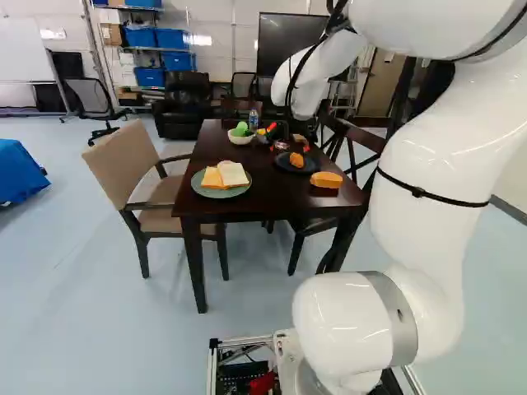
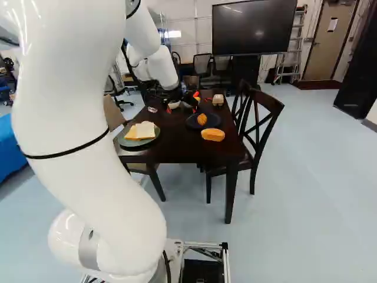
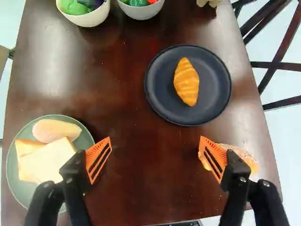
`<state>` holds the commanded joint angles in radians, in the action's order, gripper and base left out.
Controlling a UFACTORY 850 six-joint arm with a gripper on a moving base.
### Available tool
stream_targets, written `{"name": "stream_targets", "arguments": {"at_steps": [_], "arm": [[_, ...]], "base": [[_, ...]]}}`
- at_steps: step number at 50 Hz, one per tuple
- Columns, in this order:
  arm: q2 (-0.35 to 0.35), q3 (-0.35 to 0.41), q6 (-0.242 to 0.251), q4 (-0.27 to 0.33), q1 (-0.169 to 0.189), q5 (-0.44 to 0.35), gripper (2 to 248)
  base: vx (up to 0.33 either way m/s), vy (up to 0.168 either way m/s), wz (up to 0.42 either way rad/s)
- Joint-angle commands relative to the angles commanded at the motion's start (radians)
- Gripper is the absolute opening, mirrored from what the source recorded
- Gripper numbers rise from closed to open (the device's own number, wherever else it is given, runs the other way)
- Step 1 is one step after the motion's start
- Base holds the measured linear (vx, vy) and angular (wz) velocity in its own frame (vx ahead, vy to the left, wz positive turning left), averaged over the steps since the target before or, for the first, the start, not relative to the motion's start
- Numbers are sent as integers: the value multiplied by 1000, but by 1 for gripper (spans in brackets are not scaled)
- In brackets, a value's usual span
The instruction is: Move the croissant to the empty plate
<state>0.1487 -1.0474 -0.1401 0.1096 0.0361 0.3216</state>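
Where the jaws [image 2: 182, 109] hang above the counter [image 3: 136, 188], they stand wide apart, released. Beside one finger: green plate [image 3: 11, 174] with bread slices [image 3: 47, 162]. Partly behind the other finger: sesame-topped roll [image 3: 245, 157], directly on the wood. Farther ahead, croissant [image 3: 186, 81] lies on the round black plate [image 3: 214, 100], clear of its rim. Beyond: two bowls of play food, one white [image 3: 90, 19], one greyish [image 3: 142, 12]

I see a dark counter [image 1: 276, 196] on pale blue floor [image 2: 312, 177], a beige armchair [image 1: 123, 160] beside it, and a black screen [image 2: 253, 26] before a white wall [image 1: 216, 20].
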Motion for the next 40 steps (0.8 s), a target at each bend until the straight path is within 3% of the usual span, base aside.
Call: {"name": "stream_targets", "arguments": {"at_steps": [40], "arm": [[-137, 306, 45, -35, -12, -381, 247]], "base": [[0, 0, 0]]}}
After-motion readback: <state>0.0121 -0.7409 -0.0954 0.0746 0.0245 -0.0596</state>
